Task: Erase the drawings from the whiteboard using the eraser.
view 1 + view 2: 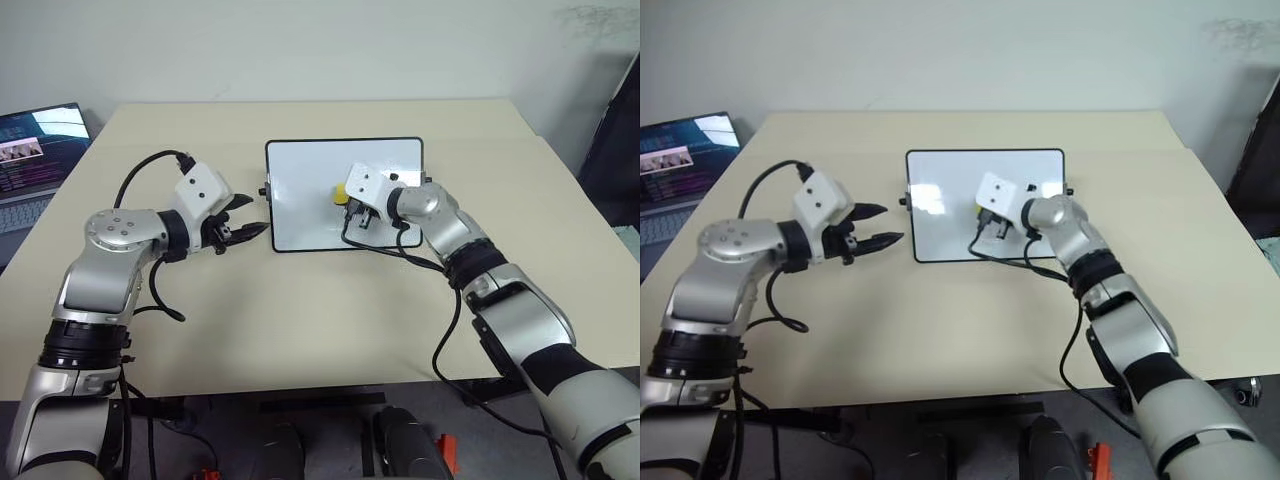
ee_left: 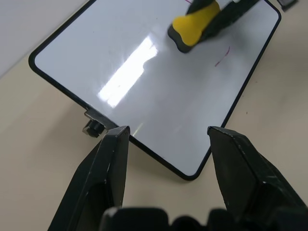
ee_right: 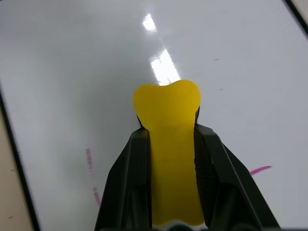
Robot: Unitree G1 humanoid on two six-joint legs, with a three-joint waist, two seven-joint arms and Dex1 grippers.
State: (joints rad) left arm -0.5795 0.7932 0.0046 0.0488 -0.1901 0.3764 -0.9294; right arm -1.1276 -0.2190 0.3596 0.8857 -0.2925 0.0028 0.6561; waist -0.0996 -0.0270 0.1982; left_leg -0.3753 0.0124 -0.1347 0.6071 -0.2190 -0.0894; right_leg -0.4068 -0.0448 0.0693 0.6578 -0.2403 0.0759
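Observation:
The whiteboard (image 1: 300, 190) stands tilted up in the middle of the tan table, black-framed and glossy. My right gripper (image 3: 169, 132) hangs over the board's middle, shut on the yellow eraser (image 3: 166, 103), whose rounded end sticks out past the fingertips close to the white surface. Faint reddish drawings remain: short strokes (image 3: 90, 163) to one side of the eraser and a small dash (image 3: 260, 169) to the other; one thin stroke (image 2: 222, 56) appears in the left wrist view. My left gripper (image 1: 250, 215) is open, empty, just off the board's left edge, pointing at it.
An open laptop (image 1: 35, 150) stands at the table's far left edge. A small black knob (image 2: 94, 127) juts from the board's short side near my left gripper. A bright glare patch (image 2: 127, 72) lies on the board. Bare tabletop (image 1: 320, 310) stretches in front of the board.

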